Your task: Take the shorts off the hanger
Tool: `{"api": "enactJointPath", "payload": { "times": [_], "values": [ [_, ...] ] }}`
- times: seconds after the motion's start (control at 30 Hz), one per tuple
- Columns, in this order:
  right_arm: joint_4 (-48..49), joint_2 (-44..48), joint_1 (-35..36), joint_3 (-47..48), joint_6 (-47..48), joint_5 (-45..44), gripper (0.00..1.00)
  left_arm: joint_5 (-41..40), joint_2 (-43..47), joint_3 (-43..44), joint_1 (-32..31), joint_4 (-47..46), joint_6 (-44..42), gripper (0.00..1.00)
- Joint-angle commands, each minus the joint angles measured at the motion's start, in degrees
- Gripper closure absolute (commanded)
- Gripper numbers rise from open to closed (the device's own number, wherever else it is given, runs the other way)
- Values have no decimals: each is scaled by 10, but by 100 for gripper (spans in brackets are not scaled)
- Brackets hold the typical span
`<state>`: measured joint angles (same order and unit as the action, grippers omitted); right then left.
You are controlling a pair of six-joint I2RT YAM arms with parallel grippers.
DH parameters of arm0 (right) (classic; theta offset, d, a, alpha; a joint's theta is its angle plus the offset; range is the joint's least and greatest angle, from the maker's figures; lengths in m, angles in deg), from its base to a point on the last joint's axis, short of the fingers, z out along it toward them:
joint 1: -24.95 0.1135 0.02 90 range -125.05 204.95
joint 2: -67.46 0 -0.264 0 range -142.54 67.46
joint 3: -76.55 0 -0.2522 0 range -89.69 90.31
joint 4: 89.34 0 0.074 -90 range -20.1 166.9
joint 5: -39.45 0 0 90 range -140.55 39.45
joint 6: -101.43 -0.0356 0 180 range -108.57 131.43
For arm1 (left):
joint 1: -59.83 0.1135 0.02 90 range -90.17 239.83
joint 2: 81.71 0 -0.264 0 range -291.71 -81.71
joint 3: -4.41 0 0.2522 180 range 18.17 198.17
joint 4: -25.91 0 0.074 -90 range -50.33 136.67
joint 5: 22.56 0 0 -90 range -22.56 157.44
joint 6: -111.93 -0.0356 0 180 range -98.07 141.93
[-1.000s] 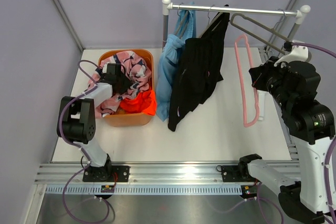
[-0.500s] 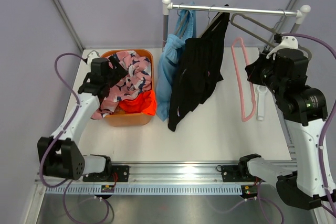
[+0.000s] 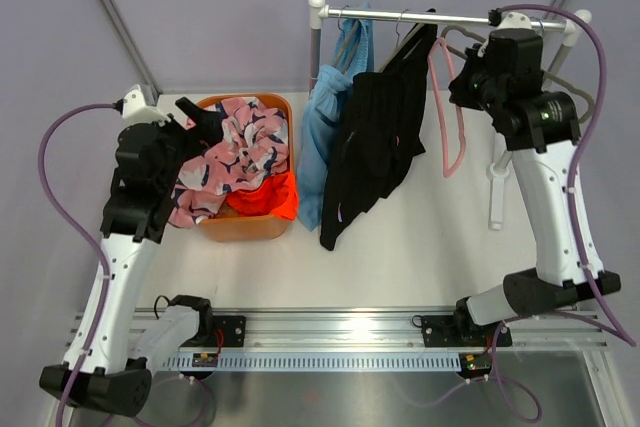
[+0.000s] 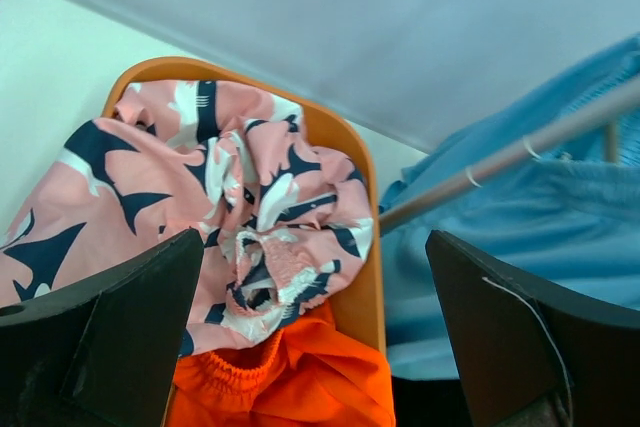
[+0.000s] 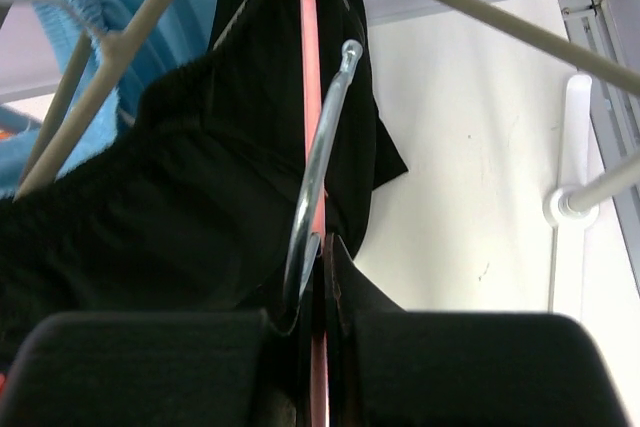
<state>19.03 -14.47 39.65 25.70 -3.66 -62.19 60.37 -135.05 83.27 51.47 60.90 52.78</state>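
My left gripper point(image 4: 312, 277) hangs wide open over the basket point(image 3: 245, 230), where the pink shorts point(image 4: 200, 167) and orange shorts point(image 4: 300, 377) lie. My right gripper point(image 5: 318, 277) pinches the bare hanger point(image 5: 307, 47) near the rail point(image 3: 420, 17), probably to park it. The black shorts point(image 3: 375, 147) and blue shorts point(image 3: 322, 137) hang there.

The left arm point(image 3: 125, 257) is standing up from its base at the near edge of the surface and leaning forward, with its wrist angling in toward the middle. The left end effector point(image 4: 312, 247) is hanging high, its fingers point(image 4: 120, 327) spreading wide and gripping nothing. The right arm point(image 3: 555, 197) is standing tall and stretching far back, with its wrist pointing leftward. The right end effector point(image 5: 320, 277) is pinching its fingers tightly together on the pink hanger point(image 5: 307, 47).
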Motion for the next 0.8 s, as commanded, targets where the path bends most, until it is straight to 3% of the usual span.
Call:
{"api": "enactJointPath", "payload": {
  "times": [0.0,0.3,0.53,0.77],
  "values": [
    [32,-49,3,61,15,-33,100,62,27,-9,-3,3,-36,1],
    [9,-122,-9,129,17,-145,100,67,110,-70,-31,3,-63,1],
    [54,-101,-20,99,27,-112,100,93,118,-88,-40,-2,-69,1],
    [14,-153,-25,186,29,-119,100,96,119,-89,-49,-1,-74,1]
  ]
}}
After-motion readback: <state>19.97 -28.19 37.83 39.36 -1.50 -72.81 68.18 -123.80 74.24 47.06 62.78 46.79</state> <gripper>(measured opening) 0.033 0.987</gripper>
